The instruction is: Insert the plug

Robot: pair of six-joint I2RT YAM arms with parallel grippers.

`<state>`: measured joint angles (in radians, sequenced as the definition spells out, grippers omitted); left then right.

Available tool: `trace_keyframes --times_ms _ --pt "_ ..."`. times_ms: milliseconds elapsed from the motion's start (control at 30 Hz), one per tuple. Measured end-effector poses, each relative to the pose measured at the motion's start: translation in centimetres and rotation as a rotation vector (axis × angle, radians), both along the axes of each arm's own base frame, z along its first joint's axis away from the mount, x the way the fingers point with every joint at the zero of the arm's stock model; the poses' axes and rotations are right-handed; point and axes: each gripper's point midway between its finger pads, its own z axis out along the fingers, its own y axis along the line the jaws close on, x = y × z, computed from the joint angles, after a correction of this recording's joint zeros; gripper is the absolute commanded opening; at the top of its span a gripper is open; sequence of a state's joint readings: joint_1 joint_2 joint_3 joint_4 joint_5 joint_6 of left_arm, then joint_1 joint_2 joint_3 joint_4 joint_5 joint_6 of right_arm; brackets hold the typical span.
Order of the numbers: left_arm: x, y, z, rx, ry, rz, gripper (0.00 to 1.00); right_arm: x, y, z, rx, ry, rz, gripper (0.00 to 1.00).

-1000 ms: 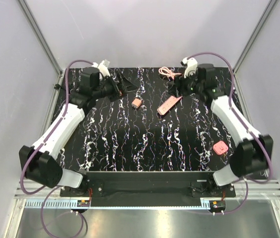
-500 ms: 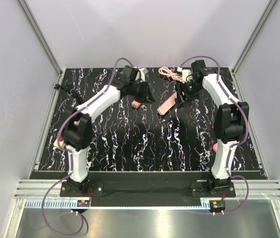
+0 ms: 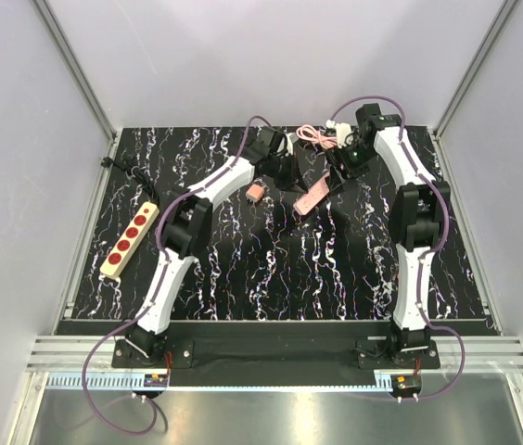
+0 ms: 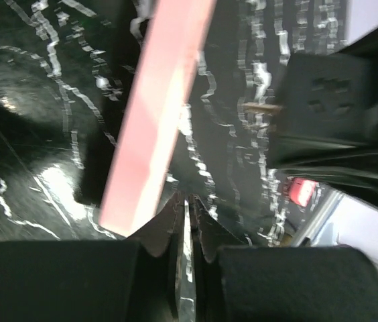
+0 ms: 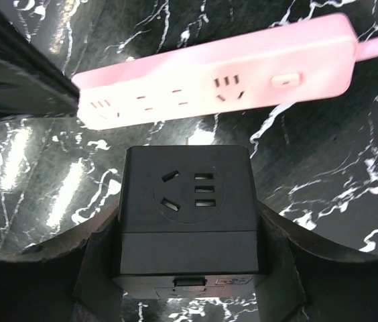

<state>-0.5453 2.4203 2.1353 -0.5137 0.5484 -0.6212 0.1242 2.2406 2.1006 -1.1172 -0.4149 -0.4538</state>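
Observation:
The plug (image 3: 255,192), a small pale-pink block, lies on the black marbled mat just left of the long pink power strip (image 3: 312,197). My left gripper (image 3: 292,176) hovers between them at the strip's near end. In the left wrist view the left gripper (image 4: 185,202) is shut with nothing between its fingers, and the pink strip (image 4: 155,114) runs up past it. My right gripper (image 3: 341,169) is behind the strip. In the right wrist view the right gripper (image 5: 189,209) is shut on a black socket cube (image 5: 189,194), with the pink strip (image 5: 222,67) just beyond it.
A beige strip with red sockets (image 3: 130,239) lies at the mat's left edge. The pink coiled cord (image 3: 312,136) sits at the back by the right wrist. A blurred red object (image 4: 303,191) shows in the left wrist view. Grey walls enclose the mat.
My left arm has swung right along the back to the pink strip, and its jaws have gone from wide open to shut. The right arm has come down, still gripping the cube.

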Motion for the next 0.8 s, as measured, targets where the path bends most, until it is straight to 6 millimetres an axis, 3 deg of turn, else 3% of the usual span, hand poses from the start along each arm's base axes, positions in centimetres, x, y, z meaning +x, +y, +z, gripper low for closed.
trace_keyframes --times_ms 200,800 --pt "0.7 0.1 -2.9 0.026 0.028 0.014 0.12 0.4 -0.3 -1.3 -0.015 0.047 0.040 0.00" --pt "2.3 0.1 -4.7 0.034 0.019 0.063 0.11 2.9 0.0 -1.9 -0.023 0.022 0.078 0.00"
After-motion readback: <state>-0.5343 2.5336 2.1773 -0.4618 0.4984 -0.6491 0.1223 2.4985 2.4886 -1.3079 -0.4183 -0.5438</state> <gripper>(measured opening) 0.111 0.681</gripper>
